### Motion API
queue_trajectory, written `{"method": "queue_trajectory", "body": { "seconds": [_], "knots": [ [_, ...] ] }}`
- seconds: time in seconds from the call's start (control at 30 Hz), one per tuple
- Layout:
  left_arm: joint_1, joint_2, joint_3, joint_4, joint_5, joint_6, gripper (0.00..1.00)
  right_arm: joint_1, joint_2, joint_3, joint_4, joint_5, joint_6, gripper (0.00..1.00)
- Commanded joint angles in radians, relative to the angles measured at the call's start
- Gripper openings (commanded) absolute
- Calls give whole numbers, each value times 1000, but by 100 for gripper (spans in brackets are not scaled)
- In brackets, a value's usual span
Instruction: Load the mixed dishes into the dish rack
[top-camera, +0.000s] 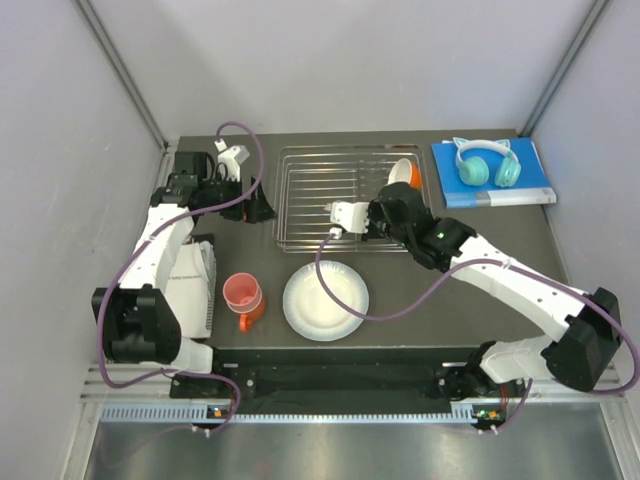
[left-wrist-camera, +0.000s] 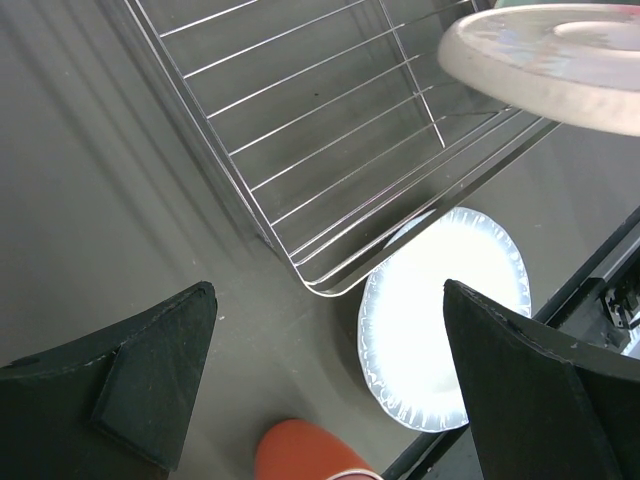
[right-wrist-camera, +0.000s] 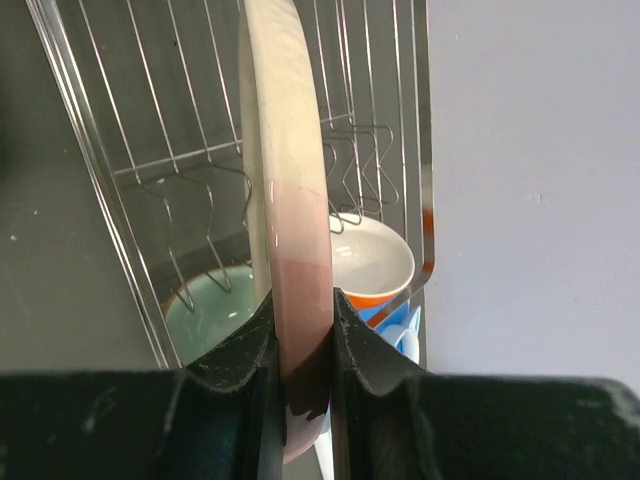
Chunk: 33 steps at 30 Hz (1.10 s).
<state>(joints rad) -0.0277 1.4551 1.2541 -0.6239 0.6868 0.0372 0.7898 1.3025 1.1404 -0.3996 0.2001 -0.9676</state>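
Edgewise, cream-and-pink plate (right-wrist-camera: 290, 150) in right tool (right-wrist-camera: 303, 325) over bare dish rack (top-camera: 310, 185) bars.

A wire rack (top-camera: 330, 190) is set at the back of the counter (top-camera: 480, 260), an orange bowl (top-camera: 405, 172) in its far right corner. The right end effector (top-camera: 385, 208) is held over the rack beside that bowl, the left end effector (top-camera: 258, 207) just off its left edge. A white plate (top-camera: 325, 300) and an orange mug (top-camera: 243, 298) are seen in front.
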Motion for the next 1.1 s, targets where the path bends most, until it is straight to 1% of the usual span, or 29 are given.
{"method": "queue_trajectory", "body": {
  "seconds": [0.0,0.23,0.4,0.53,0.63,0.8,1.07],
  "knots": [
    [-6,-36,-4,44,5,20,99,-6,41,64,120,16,-37,0],
    [-5,-44,-16,38,-4,44,99,-43,110,114,127,56,-75,0],
    [-5,-45,-41,50,-1,46,99,-43,118,156,114,99,-134,0],
    [-9,-29,-58,67,10,47,99,-43,138,225,88,114,-195,0],
    [-18,-6,-55,67,-4,58,99,-43,158,263,70,113,-200,0],
    [-40,25,-58,66,-49,87,99,-41,191,257,56,111,-227,0],
    [-75,50,-68,75,-63,98,98,-47,231,262,82,133,-258,0]
  ]
}}
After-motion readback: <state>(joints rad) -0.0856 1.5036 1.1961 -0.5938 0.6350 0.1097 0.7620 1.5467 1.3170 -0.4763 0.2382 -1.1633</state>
